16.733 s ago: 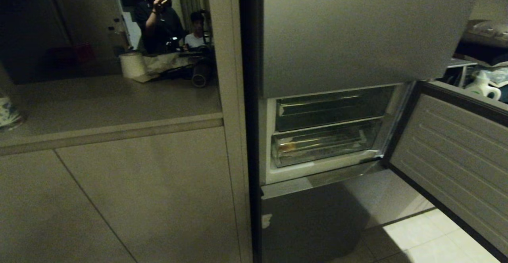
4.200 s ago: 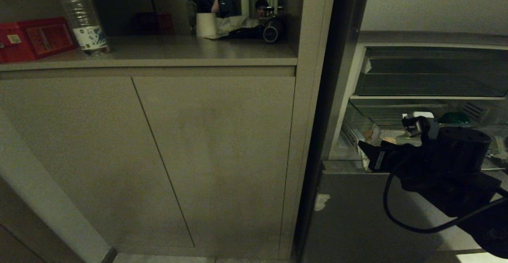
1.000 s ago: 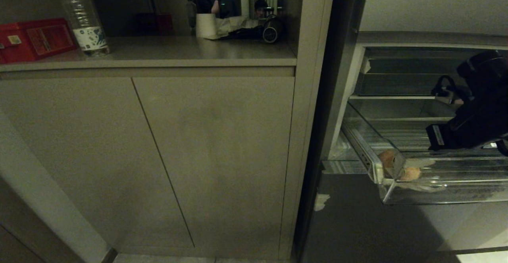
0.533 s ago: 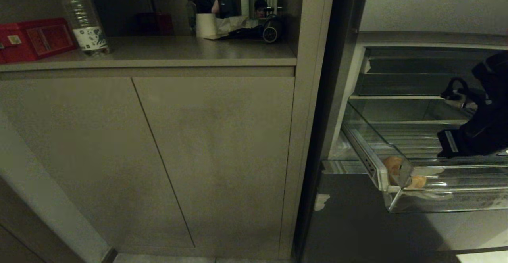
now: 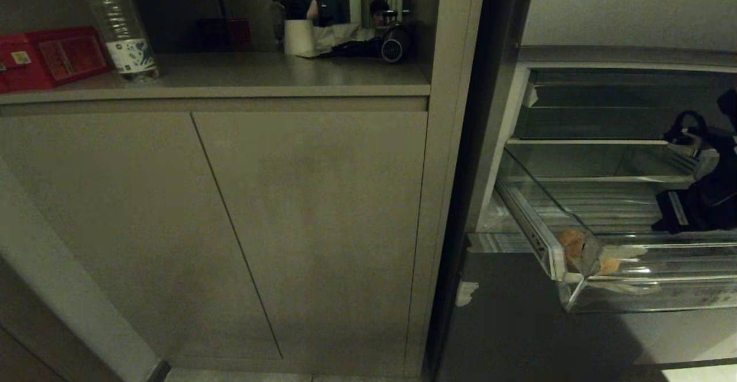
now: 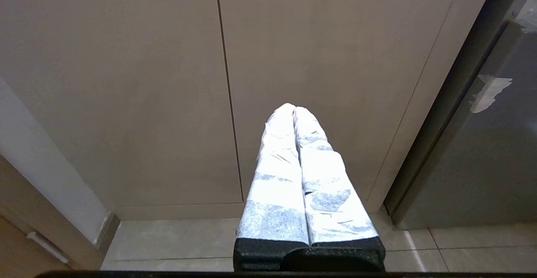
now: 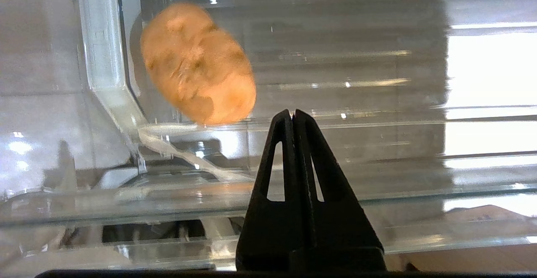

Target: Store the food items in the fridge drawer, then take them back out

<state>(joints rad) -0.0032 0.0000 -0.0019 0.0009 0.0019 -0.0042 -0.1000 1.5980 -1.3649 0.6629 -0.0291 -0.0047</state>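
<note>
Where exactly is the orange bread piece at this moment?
In the head view, the orange bread piece lies in the front left corner of the pulled-out fridge drawer, just behind its clear front lip.

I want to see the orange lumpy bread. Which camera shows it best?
The right wrist view: the orange bread is at its upper left, close and whole. The head view shows it small, behind the fridge drawer's corner. The left wrist view misses it.

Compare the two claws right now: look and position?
The left claw has pale wrapped fingers; the right claw has bare black ones with cut-out slots. The left claw points at the cabinet doors above the floor, away from the fridge; the right claw sits at the open drawer, near the orange-tan food item inside without touching it. Both are shut and hold nothing.
</note>
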